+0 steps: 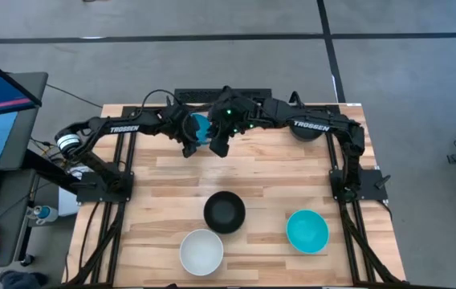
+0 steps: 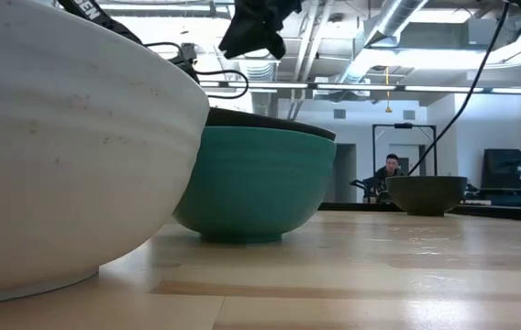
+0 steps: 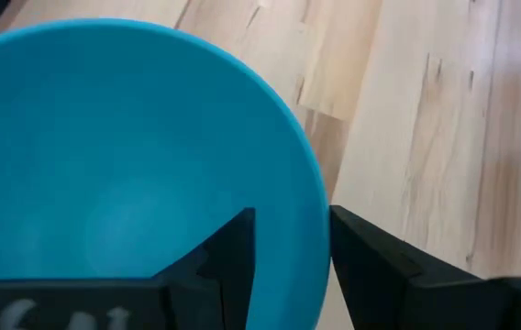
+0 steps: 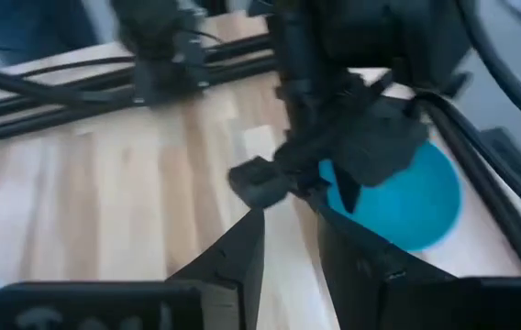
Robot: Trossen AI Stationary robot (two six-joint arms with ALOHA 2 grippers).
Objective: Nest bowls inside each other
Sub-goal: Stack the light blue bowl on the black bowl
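Our left tool (image 3: 288, 243) is parted around the rim of a cyan bowl (image 1: 200, 127), standing on the worktop's (image 1: 164, 172) far middle; the right tool (image 1: 220, 144) hangs beside it, barely parted, holding nothing. The teal bowl (image 2: 256, 183) with a black bowl (image 1: 225, 211) nested inside lies nearer the front edge. We count two cyan, two black, one teal, one white.

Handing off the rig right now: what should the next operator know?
Left gripper: part open around the rim of a cyan bowl at the table's far middle.
Right gripper: open and empty, close beside it.
Done: black bowl sits inside the teal bowl.
Left to nest: the cyan bowl at the left gripper, white bowl, second cyan bowl, and the dark bowl under the right arm.
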